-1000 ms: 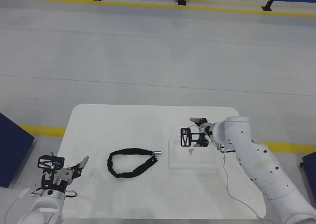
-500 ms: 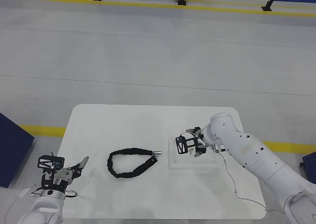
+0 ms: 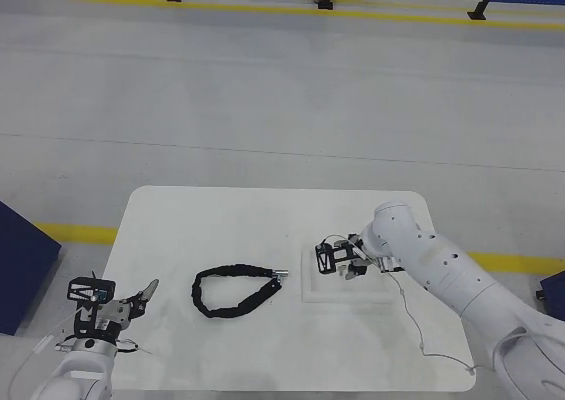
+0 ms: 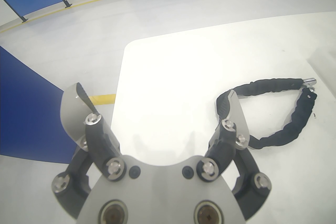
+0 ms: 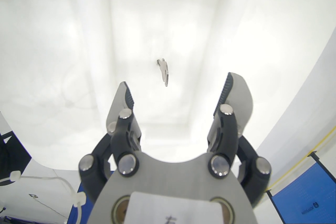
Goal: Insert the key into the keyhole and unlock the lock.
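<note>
The right gripper hung over the white tray, jaws wide apart and empty, evidently lined up to pick the key. The key, small, flat and silvery, lay on the tray floor. The black-sleeved chain lock lay mid-table. The left gripper stood open, holding nothing, probably in reserve.

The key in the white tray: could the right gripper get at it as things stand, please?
Probably yes. The right gripper is open and poised over the key, which lies alone in the tray; nothing stands between them.
</note>
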`<move>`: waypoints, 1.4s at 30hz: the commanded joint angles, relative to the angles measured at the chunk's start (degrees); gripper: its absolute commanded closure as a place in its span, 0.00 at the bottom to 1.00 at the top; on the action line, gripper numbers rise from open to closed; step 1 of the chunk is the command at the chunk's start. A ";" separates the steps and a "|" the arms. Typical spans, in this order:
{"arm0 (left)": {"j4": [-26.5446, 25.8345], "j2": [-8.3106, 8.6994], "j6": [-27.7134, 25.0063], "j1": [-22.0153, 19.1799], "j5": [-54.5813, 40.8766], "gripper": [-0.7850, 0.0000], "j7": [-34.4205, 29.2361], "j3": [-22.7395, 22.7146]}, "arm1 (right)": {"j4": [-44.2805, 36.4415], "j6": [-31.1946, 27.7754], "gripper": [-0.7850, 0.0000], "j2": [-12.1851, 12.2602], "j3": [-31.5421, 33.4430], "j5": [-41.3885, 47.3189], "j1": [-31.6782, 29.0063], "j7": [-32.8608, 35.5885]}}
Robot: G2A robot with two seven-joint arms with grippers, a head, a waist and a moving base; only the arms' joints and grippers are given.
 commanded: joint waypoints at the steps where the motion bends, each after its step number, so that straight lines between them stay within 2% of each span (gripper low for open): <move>1: 0.00 0.00 0.00 0.00 0.00 0.00 0.00 0.00 | 1.44 0.63 0.43 -0.72 -0.19 -0.05 0.06 -0.36; 2: 0.00 0.00 0.00 0.00 0.00 0.00 0.00 0.00 | 2.12 0.88 0.50 -1.08 -0.29 -0.05 0.09 -0.59; 9: 0.00 0.00 0.00 0.00 0.00 0.00 0.00 0.00 | 6.29 1.26 0.55 -3.53 -1.14 -0.44 0.24 -1.86; 13: 0.00 0.00 0.00 0.00 0.00 0.00 0.00 0.00 | 8.02 0.39 0.65 -4.63 -1.65 -1.12 0.32 -2.59; 14: 0.00 0.00 0.00 0.00 0.00 0.00 0.00 0.00 | 8.40 0.30 0.68 -4.86 -1.70 -1.29 0.36 -2.77; 16: 0.00 0.00 0.00 0.00 0.00 0.00 0.00 0.00 | 9.13 0.09 0.82 -5.25 -1.77 -1.66 0.45 -3.12; 17: 0.00 0.00 0.00 0.00 0.00 0.00 0.00 0.00 | 9.49 -0.03 0.94 -5.41 -1.78 -1.83 0.49 -3.27; 18: 0.00 0.00 0.00 0.00 0.00 0.00 0.00 0.00 | 9.74 -0.27 1.00 -5.55 -1.77 -1.95 0.53 -3.50; 24: 0.00 0.00 0.00 0.00 0.00 0.00 0.00 0.00 | 10.87 -0.57 1.00 -5.83 -1.10 -2.66 0.85 -4.82; 28: 0.00 0.00 0.00 0.00 0.00 0.00 0.00 0.00 | 9.97 -0.68 1.00 -5.17 0.15 -3.03 1.17 -6.15; 42: 0.00 0.00 0.00 0.00 0.00 0.00 0.00 0.00 | -1.54 0.25 1.00 1.27 6.88 -5.63 -4.28 -5.53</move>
